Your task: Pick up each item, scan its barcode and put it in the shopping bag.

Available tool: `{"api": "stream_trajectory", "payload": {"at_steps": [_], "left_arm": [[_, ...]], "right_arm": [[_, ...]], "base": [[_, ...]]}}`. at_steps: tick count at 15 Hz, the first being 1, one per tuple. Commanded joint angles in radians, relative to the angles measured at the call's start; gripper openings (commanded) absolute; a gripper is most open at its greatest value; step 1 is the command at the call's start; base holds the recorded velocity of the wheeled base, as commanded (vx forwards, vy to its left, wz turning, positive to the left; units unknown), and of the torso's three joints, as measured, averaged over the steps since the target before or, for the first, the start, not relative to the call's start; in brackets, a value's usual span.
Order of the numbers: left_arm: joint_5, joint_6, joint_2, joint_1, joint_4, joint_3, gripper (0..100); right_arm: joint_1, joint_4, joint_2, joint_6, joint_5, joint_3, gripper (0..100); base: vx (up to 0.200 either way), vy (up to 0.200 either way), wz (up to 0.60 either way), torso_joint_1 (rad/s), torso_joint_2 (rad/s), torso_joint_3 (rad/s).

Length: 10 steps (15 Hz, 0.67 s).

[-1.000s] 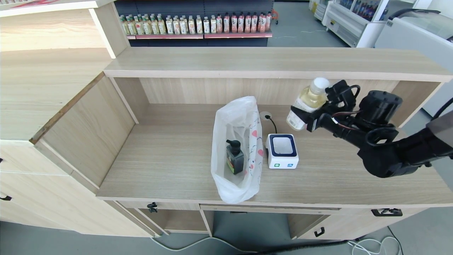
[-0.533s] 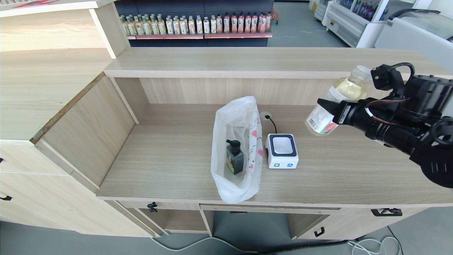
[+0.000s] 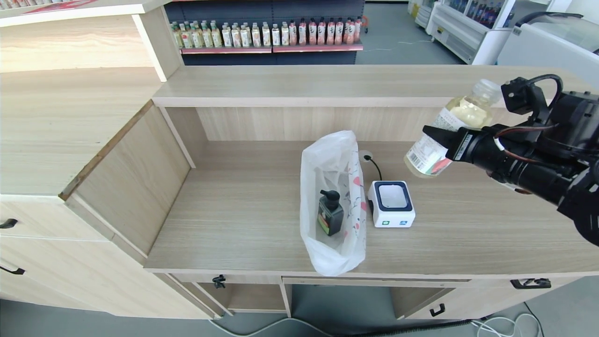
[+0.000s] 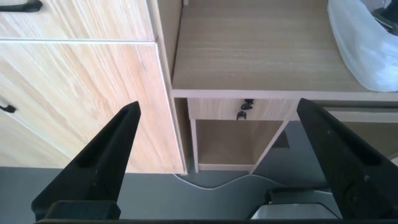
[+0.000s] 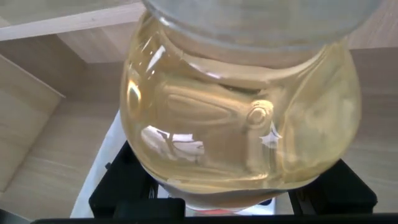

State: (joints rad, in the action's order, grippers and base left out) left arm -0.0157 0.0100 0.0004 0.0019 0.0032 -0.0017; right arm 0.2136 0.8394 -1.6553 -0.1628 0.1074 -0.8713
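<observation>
Right pincer [image 3: 440, 144]: clenched on the labelled lower body of a bottle [image 3: 461, 117] of pale yellow liquid. The bottle is tilted, cap toward 1 o'clock, and held in the air above the counter [image 3: 243, 210].
Scanner [image 3: 392, 203]: on the counter, at 8 o'clock from the bottle.
Shopping bag [image 3: 330, 159]: just beside the scanner at its 9 o'clock, with a dark pump bottle [image 3: 330, 219] inside.
Left pincer [image 4: 219, 106]: spread wide, holding nothing, out beyond the counter's front edge.

The clear plastic bottle of pale yellow liquid [image 3: 461, 117], clamped in the right gripper [image 3: 437, 142], was carried away from the white square barcode scanner [image 3: 391, 204] toward 3 o'clock, then brought partway back. It was tilted further, its cap toward 2 o'clock.
</observation>
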Motion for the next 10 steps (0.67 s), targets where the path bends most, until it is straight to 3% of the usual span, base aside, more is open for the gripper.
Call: {"api": "stream_trajectory", "payload": {"at_steps": [1, 10], "left_arm": [[0.000, -0.001, 0.000, 0.001, 0.000, 0.000, 100], [0.000, -0.007, 0.000, 0.001, 0.000, 0.000, 100]], "right_arm": [[0.021, -0.002, -0.008, 0.000, 0.001, -0.006, 0], [0.050, 0.004, -0.201, 0.009, -0.003, -0.156, 0]], "base": [[0.000, 0.000, 0.00, 0.000, 0.00, 0.000], [0.000, 0.000, 0.00, 0.000, 0.00, 0.000]]}}
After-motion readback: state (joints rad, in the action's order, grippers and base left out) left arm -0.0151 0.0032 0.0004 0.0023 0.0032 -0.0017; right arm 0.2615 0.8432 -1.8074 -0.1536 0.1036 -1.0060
